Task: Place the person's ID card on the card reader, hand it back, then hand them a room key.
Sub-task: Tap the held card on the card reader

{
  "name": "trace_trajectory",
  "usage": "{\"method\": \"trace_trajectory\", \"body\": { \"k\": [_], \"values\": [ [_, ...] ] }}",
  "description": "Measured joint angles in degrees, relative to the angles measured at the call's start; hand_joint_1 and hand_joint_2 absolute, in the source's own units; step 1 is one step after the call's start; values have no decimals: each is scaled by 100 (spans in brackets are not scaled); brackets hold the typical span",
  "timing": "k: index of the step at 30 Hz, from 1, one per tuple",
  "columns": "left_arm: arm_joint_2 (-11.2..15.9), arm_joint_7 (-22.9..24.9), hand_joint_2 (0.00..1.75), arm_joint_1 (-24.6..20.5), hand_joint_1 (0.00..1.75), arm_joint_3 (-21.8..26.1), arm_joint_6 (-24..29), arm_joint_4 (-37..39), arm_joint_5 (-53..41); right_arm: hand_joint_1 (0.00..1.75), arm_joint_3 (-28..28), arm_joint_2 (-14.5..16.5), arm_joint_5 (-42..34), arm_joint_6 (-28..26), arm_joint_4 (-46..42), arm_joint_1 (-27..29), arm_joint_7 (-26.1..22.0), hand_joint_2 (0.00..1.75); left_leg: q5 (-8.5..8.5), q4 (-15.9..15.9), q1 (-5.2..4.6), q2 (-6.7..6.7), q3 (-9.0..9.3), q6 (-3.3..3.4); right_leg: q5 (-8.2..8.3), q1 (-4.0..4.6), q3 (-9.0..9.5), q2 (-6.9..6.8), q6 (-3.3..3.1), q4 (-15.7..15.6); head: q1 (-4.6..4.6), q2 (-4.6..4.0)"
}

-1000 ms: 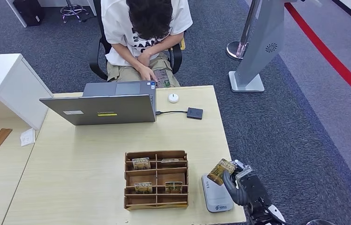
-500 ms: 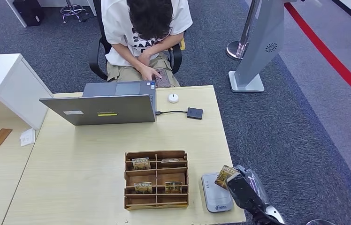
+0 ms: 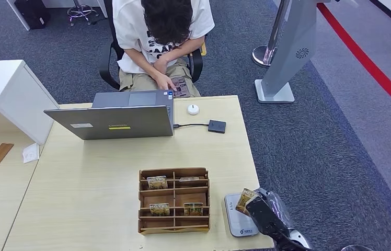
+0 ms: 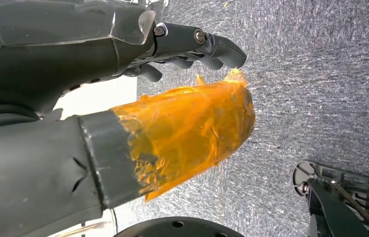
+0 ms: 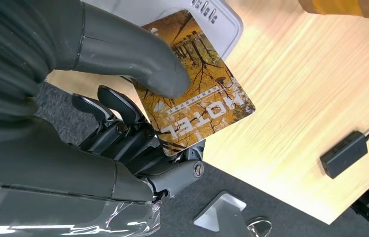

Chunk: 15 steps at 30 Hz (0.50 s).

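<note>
A yellow-brown card printed HOTEL is pinched between the thumb and fingers of my right hand, tilted just above the right side of the grey card reader at the table's near right corner. The right wrist view shows the card under the thumb, with the white reader behind it. My left hand hangs over the carpet, its thumb wrapped in orange tape, fingers apart and holding nothing. The person sits behind the table, looking down at something in their hands.
A wooden divided box holding several similar cards stands left of the reader. A laptop, a white round object and a small black wired box sit at the far side. The table edge is under my hand.
My right hand has drawn down and back toward the near edge, carrying the card lower over the right side of the reader. The person has barely moved.
</note>
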Motion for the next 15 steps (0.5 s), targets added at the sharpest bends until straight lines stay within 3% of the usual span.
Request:
{"method": "trace_trajectory", "body": {
  "k": [15],
  "values": [
    [0,-16,0,-1,0,-2,1,0,48,175,134,-16,261,-37,188,-139,204,175,0,0,0,0,1,0,0,0,0,0,0,0,-1,0]
  ]
}}
